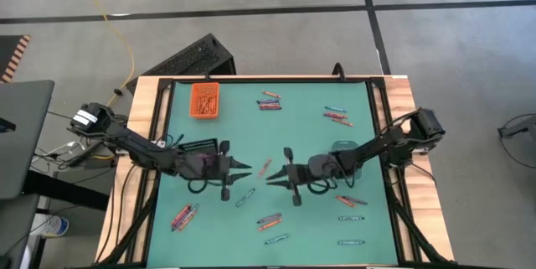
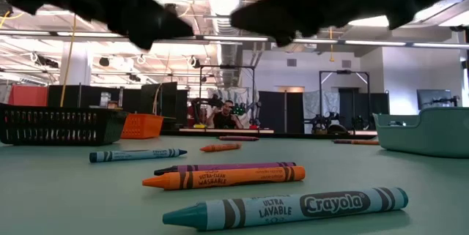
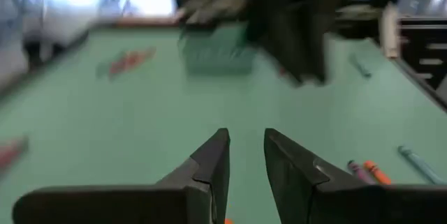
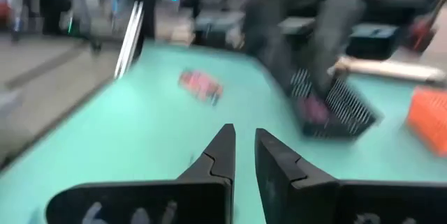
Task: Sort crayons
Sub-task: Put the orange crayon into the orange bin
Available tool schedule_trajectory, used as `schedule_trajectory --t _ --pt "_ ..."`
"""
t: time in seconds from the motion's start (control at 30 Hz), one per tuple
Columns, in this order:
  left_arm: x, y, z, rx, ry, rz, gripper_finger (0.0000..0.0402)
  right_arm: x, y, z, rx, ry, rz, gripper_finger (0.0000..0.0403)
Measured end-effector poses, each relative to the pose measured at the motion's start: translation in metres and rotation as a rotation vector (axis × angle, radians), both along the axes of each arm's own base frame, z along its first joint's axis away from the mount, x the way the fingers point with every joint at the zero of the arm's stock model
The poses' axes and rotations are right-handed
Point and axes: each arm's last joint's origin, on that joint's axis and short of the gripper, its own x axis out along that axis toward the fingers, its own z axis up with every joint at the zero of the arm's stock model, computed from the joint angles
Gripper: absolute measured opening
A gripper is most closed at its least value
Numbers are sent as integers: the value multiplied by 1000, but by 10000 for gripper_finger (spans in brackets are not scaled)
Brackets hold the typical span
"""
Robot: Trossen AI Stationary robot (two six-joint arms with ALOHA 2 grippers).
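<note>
From above, both dark arms meet at mid-table, the left gripper [image 1: 244,171] and the right gripper [image 1: 273,177] nose to nose over the green mat [image 1: 301,139]. One small orange wax crayon [image 1: 264,168] lies on the mat between the two tips, and it looks like the step in hand. To take it cleanly, I'd say only one arm should go in while the other backs off, jaws set across the stick's width, pressing straight down so it can't roll. The other crayons are scattered wide: a red cluster [image 1: 184,215] near the left edge, more [image 1: 337,116] at the far right, a few [image 1: 271,221] on the near side. An orange plastic mesh tray [image 1: 205,100] sits at the far left of the mat, a black mesh basket [image 1: 201,147] lies under the left arm, and a teal-green tray [image 1: 345,152] under the right.

Down at table height, a teal crayon [image 2: 286,207] lies closest, an orange one [image 2: 223,178] just behind it, and a purple one touching that. Beyond the mat is an open workshop with bright ceiling strip lights, dark frames, and a person seated far back.

Left wrist view: the fingers [image 3: 213,165] stand slightly apart, nothing between them.

Right wrist view: its fingers [image 4: 222,155] leave only a narrow gap, also empty.
</note>
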Motion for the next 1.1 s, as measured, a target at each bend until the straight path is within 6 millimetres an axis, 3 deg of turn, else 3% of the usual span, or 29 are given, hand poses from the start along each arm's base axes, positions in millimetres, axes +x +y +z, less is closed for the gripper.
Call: schedule_trajectory --t 0.13,0.27,0.4,0.6,0.9,1.1 --pt "18 16 -21 -184 135 84 96 -11 10 4 -45 74 -35 54" --pt "47 24 -43 -195 308 122 115 -23 17 12 -89 97 -109 54" --pt "73 33 -46 -175 420 260 122 -38 23 24 -138 123 -168 54" --pt "101 33 -56 -200 529 305 122 -55 28 34 -113 163 -192 54" --pt "113 32 -85 -167 604 348 118 -56 39 21 -147 211 -163 54" --pt "112 32 -88 -131 620 353 51 -54 36 18 -158 217 -193 54"
